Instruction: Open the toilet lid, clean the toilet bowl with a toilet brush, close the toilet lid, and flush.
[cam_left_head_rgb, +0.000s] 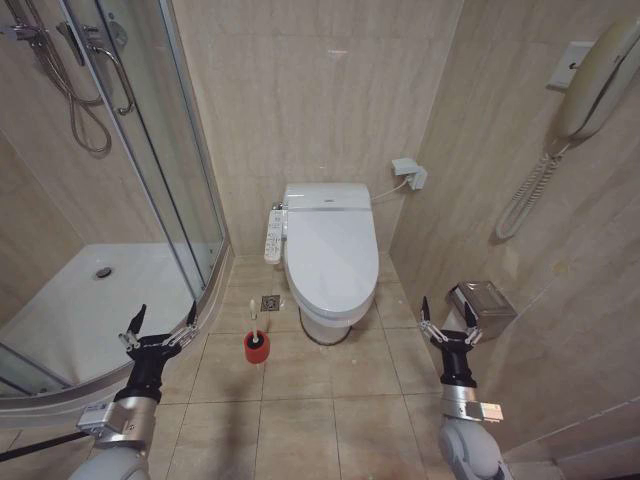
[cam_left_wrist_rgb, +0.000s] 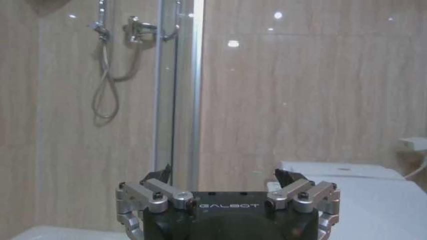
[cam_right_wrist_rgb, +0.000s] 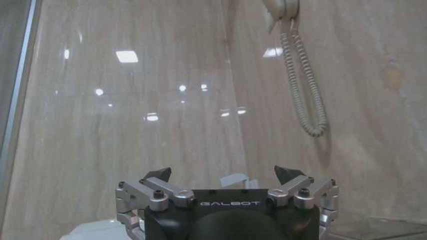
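Toilet lid (cam_left_head_rgb: 331, 255) is down over the toilet bowl (cam_left_head_rgb: 328, 322), centre far against the wall. Looks light, rigid, glossy, likely slippery; best lifted at the near front lip. One toilet brush (cam_left_head_rgb: 254, 322) stands in its red holder (cam_left_head_rgb: 257, 347) on the floor, left of the bowl. Left gripper (cam_left_head_rgb: 160, 322) and right gripper (cam_left_head_rgb: 449, 325) hover near, both spread, empty.
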